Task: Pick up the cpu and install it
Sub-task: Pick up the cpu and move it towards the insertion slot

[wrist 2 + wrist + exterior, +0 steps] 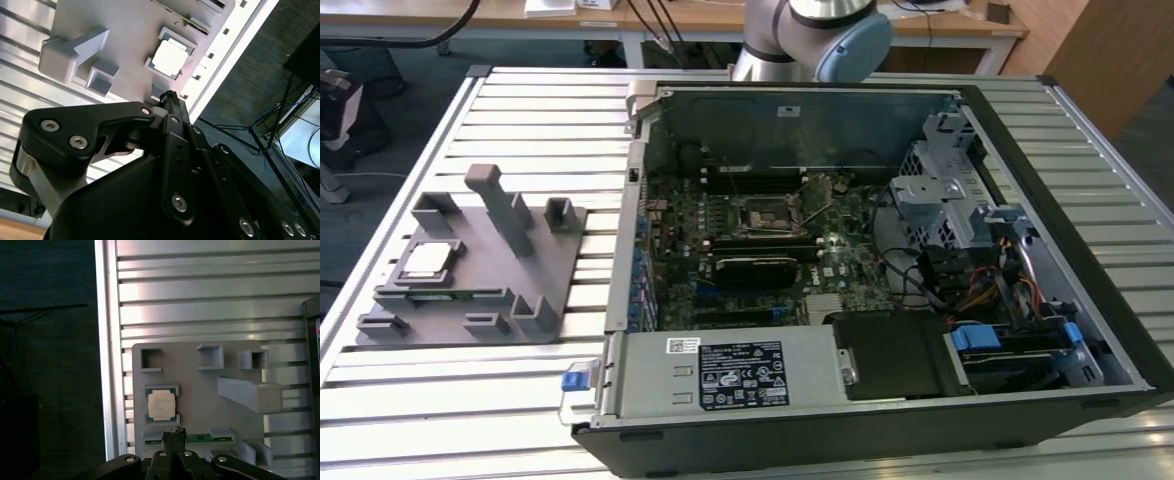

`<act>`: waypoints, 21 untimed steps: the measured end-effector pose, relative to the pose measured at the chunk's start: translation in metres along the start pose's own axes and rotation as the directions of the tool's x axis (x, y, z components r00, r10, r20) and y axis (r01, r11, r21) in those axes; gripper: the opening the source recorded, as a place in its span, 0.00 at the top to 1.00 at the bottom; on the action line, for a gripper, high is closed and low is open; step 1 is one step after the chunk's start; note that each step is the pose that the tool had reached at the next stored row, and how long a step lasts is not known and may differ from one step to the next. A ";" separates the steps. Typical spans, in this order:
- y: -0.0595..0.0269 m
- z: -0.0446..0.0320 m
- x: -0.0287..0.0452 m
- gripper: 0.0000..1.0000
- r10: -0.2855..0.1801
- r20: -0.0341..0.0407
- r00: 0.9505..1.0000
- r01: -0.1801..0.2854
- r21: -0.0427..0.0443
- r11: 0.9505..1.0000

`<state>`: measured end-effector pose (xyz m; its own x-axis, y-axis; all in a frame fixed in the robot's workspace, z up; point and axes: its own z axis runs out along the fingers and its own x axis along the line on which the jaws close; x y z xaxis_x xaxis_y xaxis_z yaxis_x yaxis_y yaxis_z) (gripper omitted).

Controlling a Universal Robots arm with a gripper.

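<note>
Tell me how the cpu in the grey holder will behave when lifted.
The cpu looks thin, flat and rigid, so it is probably light and unbending. Its smooth metal top may be slippery. It sits framed within the grey holder, so a push likely won't slide it.

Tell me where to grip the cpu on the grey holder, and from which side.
Probably best: take the cpu by the two thin edges that the pocket's raised lips leave free, coming straight down from above. It lies flat, metal plate up, in a shallow pocket of the grey holder; lips guard the other two edges.
</note>
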<state>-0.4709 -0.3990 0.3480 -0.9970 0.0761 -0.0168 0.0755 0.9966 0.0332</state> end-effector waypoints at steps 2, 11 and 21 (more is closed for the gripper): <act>-0.0012 0.0030 -0.0001 0.89 0.000 -0.004 1.000 0.000 0.000 1.000; -0.0065 0.0179 0.0002 0.53 -0.036 -0.024 0.999 0.036 0.001 0.999; -0.0082 0.0345 0.0010 0.35 -0.051 -0.025 0.998 0.050 -0.011 0.999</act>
<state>-0.4718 -0.4060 0.3132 -0.9997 0.0248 0.0063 0.0250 0.9987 0.0436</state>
